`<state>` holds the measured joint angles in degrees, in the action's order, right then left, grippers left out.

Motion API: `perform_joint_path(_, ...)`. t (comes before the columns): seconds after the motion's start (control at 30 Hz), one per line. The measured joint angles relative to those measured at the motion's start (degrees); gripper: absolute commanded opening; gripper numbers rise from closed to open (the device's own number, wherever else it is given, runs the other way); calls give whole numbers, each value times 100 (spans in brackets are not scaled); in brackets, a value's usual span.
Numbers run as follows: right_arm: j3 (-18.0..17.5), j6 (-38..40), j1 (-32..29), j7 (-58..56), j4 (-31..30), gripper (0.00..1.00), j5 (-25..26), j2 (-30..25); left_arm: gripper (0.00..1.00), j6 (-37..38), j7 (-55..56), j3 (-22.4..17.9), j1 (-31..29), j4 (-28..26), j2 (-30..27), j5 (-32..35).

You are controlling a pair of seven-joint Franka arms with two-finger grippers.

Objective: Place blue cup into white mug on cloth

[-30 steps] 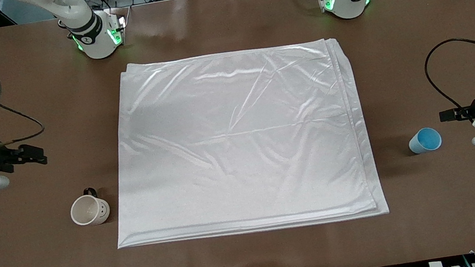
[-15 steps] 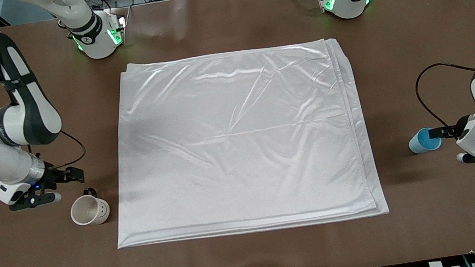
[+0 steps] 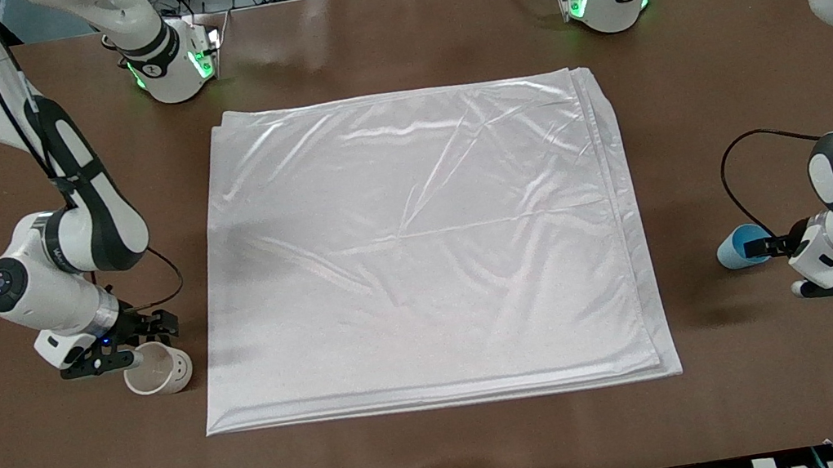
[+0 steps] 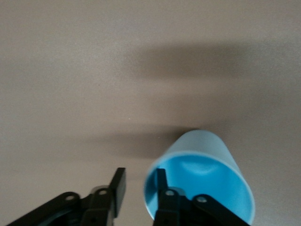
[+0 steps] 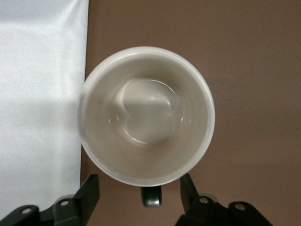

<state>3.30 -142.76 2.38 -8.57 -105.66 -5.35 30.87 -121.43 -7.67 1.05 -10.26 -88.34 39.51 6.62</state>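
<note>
The blue cup (image 3: 734,250) stands on the brown table beside the cloth, toward the left arm's end. My left gripper (image 3: 762,247) is open at its rim. In the left wrist view one finger (image 4: 161,181) is inside the blue cup (image 4: 207,162) and the other finger (image 4: 118,186) is outside it. The white mug (image 3: 159,372) stands on the table at the cloth's edge toward the right arm's end. My right gripper (image 3: 151,338) is open just over it. In the right wrist view its fingers (image 5: 89,192) stand on either side of the dark handle (image 5: 151,196) of the mug (image 5: 146,115). The white cloth (image 3: 419,250) lies flat mid-table.
The cloth's edge (image 5: 37,94) lies right beside the mug. Both arm bases (image 3: 168,60) stand along the table edge farthest from the front camera. A black cable (image 3: 737,169) loops above the table by the left wrist. Bare brown table (image 3: 449,452) surrounds the cloth.
Both arms have swung in and down. The right gripper has come from the table's end to the mug's handle. The left gripper has closed in on the blue cup's rim.
</note>
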Motion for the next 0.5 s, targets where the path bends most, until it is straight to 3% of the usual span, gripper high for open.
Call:
perform_joint_path(0.27, -20, 1229, 418, 240, 595, 0, 9, -449, 0, 26, -2, 44, -3, 45, -35, -160)
perform_joint_path(0.5, -252, 2139, 1193, 1676, 1123, 0, 314, -843, 0, 17, -2, 51, 0, 99, -37, -200)
